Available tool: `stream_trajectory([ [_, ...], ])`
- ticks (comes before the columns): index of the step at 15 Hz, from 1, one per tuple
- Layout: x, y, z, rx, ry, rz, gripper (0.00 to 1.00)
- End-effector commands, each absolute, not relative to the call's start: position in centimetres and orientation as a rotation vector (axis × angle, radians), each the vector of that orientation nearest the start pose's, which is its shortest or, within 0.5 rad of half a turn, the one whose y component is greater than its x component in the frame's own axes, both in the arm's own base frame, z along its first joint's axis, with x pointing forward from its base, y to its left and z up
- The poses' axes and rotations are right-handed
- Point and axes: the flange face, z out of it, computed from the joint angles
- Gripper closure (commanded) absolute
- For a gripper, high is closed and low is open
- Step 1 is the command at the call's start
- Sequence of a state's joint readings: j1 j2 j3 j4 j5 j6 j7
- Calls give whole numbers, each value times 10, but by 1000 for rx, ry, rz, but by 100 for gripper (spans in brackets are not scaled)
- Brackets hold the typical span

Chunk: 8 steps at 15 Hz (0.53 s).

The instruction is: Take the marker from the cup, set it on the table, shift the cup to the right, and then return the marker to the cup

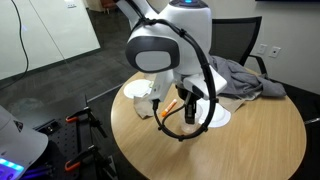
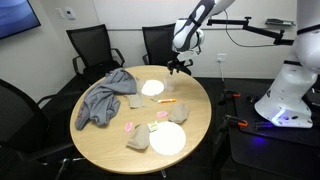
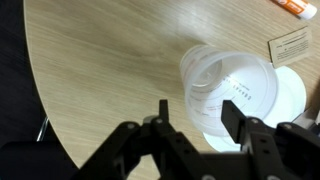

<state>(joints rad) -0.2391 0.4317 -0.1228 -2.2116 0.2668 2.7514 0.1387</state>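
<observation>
Marker and cup are apart, so the first two steps look done and the cup shift is the one in hand.

The table, round with a pale wood top, carries everything. A grey cloth lies heaped toward the chairs. Two white plates sit on the top, one near the gripper's side and one toward the near edge.

In the wrist view the clear cup stands upright and empty, seen from above. Its far side overlaps a white plate, though whether it rests on the rim or just beside it I cannot tell. A small printed card lies near it. The orange marker lies flat on the wood, well apart from the cup, at the top corner of that view.

The gripper hangs above the cup with its fingers spread and nothing between them. One finger sits over the cup's mouth, and the other is outside the rim.

My reading is that the next move calls for rising away from the cup with the fingers open. That leaves the cup standing where it is.
</observation>
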Motion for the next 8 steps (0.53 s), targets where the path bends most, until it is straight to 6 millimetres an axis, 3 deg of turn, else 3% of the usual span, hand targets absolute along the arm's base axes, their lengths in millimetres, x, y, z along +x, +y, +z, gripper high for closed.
stream_trajectory([
  [1, 522, -203, 223, -2896, 1045, -266, 10],
  [3, 522, -196, 244, -2918, 995, -305, 0],
  [8, 533, -159, 301, -2996, 697, -313, 0],
])
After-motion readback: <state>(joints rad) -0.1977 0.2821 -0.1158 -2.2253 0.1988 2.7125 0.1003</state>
